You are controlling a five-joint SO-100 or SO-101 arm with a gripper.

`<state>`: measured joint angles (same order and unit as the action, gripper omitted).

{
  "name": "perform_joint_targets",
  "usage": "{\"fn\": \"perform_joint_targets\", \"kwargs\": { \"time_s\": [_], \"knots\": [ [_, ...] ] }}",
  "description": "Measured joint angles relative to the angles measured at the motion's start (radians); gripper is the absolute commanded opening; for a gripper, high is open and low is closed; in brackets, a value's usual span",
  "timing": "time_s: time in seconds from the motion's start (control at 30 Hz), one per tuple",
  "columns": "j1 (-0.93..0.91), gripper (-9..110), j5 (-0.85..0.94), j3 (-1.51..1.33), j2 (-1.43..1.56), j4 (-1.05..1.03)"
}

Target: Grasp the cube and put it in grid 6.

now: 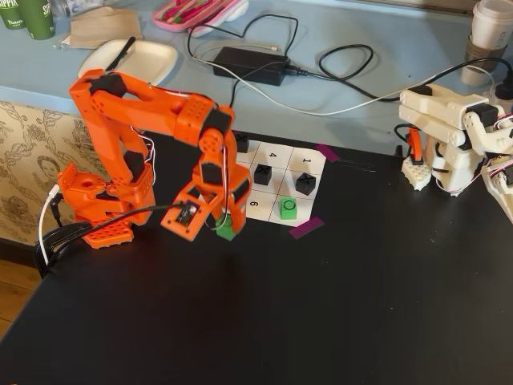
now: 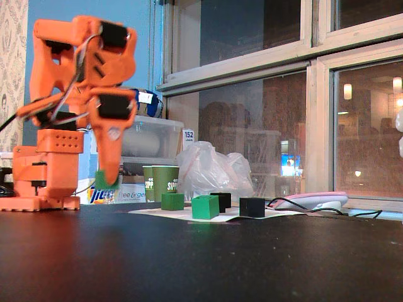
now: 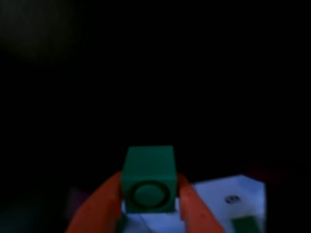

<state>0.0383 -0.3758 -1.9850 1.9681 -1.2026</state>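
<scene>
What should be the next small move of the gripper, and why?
Probably carry the cube sideways toward grid 6, keeping it raised. The gripper is shut on the cube, which in a fixed view hangs above the black table, short of the paper grid; cell 6 looks free.

Orange arm (image 1: 120, 152) reads as matt plastic with faint printed layer lines, black blocks set into its joints. Between the jaws, the cube (image 1: 225, 228) looks like smooth matt green plastic, a dark ring on one face clear in the wrist view (image 3: 148, 179). Beneath the jaws, the tabletop (image 1: 321, 321) is black, smooth, low sheen. Just beyond the jaws lies the white paper sheet (image 1: 276, 180), flat and matt, purple tape (image 1: 306, 227) at its corner. On it, a black cube (image 1: 304, 183), dull plastic. Well off to the side, a cream plastic arm (image 1: 457, 136), matt too.
</scene>
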Motion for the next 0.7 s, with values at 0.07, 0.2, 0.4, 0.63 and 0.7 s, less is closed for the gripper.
{"fn": "perform_joint_targets", "kwargs": {
  "time_s": [0.07, 0.2, 0.4, 0.63, 0.7],
  "knots": [
    [0.081, 0, 0.043, 0.0, 0.014, -0.002],
    [0.264, 0, 0.117, 0.043, 0.0, -0.018],
    [0.402, 0, 0.167, 0.101, -0.107, 0.017],
    [0.454, 0, 0.17, 0.12, -0.222, 0.072],
    [0.451, 0, 0.164, 0.12, -0.224, 0.08]
  ]
}}
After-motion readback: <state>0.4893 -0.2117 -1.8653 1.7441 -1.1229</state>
